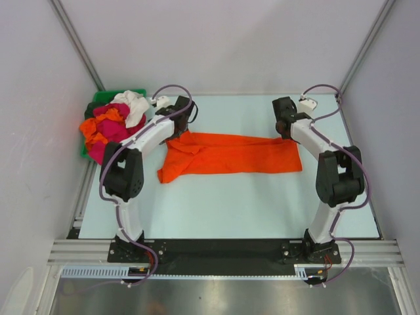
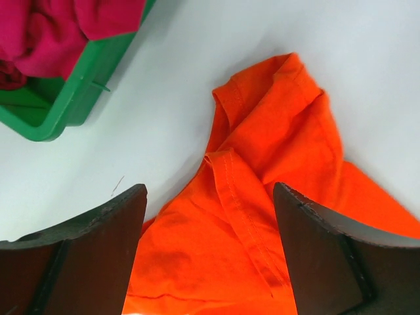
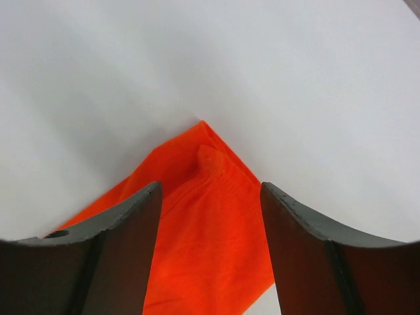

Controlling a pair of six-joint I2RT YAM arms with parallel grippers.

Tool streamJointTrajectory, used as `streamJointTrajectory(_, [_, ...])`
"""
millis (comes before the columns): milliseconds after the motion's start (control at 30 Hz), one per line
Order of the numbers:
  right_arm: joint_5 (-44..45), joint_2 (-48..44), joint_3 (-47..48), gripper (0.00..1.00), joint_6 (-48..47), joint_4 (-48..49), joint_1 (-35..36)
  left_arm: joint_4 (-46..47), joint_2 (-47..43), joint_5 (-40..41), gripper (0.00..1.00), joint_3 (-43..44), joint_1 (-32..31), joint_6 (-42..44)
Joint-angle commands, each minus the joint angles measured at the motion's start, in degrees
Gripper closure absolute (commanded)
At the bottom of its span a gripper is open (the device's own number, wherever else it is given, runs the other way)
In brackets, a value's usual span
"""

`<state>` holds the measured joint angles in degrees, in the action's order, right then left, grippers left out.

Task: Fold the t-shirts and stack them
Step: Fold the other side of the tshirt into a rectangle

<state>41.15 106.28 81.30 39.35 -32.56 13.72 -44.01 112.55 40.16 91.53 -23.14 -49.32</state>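
A bright orange t-shirt [image 1: 230, 154] lies on the table as a long folded strip running left to right. My left gripper [image 1: 184, 128] hovers over its left end, jaws open, with the sleeve and hem [image 2: 262, 131] lying loose between the fingers [image 2: 98, 249]. At the strip's far right corner [image 3: 197, 154] my right gripper [image 1: 284, 131] also stands open, and nothing is pinched in it. More t-shirts, magenta [image 1: 115, 128], orange [image 1: 92, 129] and white [image 1: 134, 105], are heaped in the bin.
A green plastic bin [image 1: 98, 98] stands at the back left corner, close to my left gripper; its rim [image 2: 65, 105] shows in the left wrist view. White walls enclose the table on three sides. Both arm bases sit at the near edge.
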Motion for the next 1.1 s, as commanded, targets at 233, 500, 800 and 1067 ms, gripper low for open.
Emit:
streamJointTrajectory(233, [-6.69, -7.85, -15.55, 0.41, 5.29, 4.52, 9.14, 1.73, -9.46, -0.60, 0.11, -11.98, -5.51, -2.80])
streamJointTrajectory(500, [-7.48, -1.52, -12.14, 0.43, 4.94, 5.84, 6.68, 3.23, -7.52, -3.33, 0.11, -14.54, -6.48, -3.42])
streamJointTrajectory(800, [-10.73, 6.56, -6.95, 0.43, 4.41, 4.70, 4.22, 3.40, -4.98, -4.65, 0.12, -12.95, -6.48, -2.45])
streamJointTrajectory(1067, [-11.88, 11.06, -5.10, 0.44, 2.93, 4.87, 4.56, 3.32, -4.80, -5.09, 0.12, -12.51, -6.48, -1.83])
